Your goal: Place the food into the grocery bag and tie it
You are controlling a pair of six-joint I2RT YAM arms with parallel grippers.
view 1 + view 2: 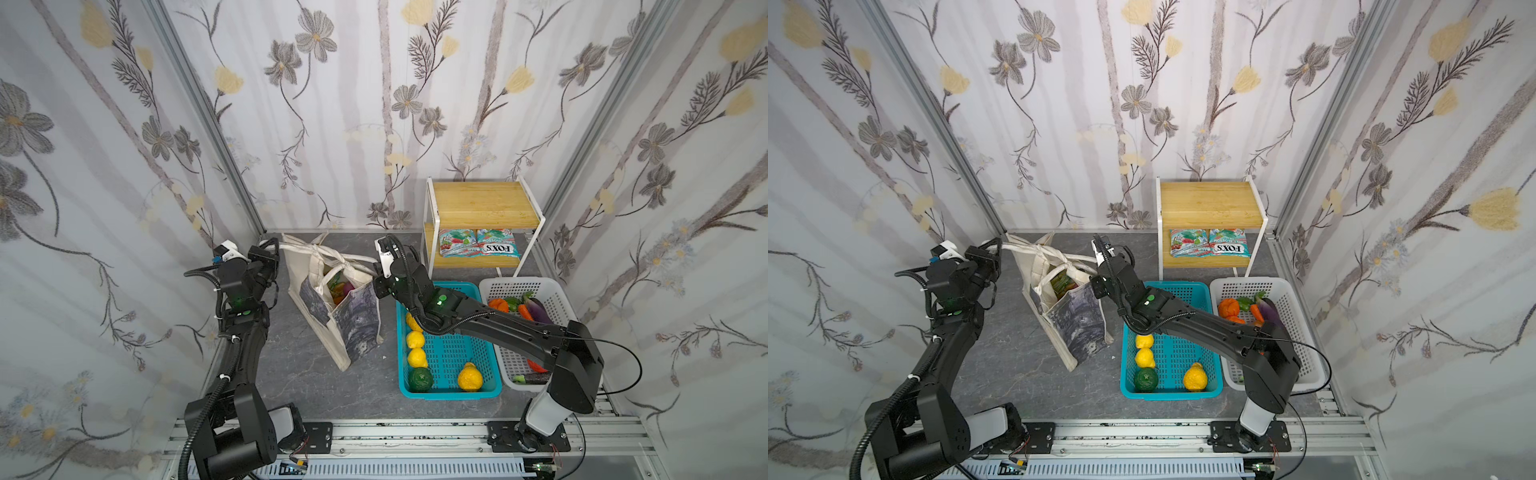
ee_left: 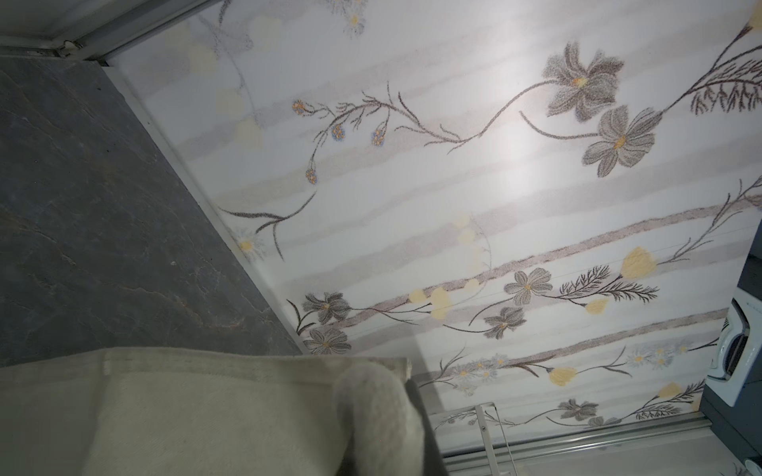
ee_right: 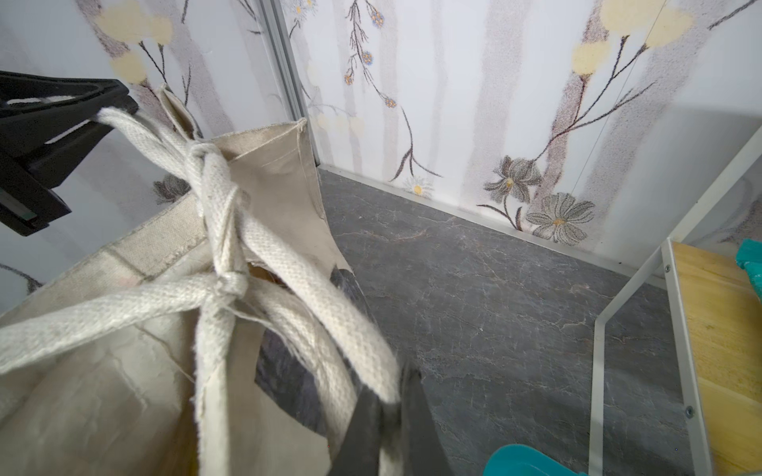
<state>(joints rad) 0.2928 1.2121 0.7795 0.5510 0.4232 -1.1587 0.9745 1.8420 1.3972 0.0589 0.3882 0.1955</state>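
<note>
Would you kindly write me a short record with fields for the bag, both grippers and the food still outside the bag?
grocery bag: upright, food inside, straps knotted
left gripper: shut on a strap
right gripper: shut on a strap
teal basket: yellow fruits, one green fruit
white basket: orange, green and purple vegetables
shelf: two candy packets on the lower level

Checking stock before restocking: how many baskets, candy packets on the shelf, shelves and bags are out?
Baskets: 2, teal and white
Candy packets on the shelf: 2
Shelf: 1
Bag: 1
Total: 6
</note>
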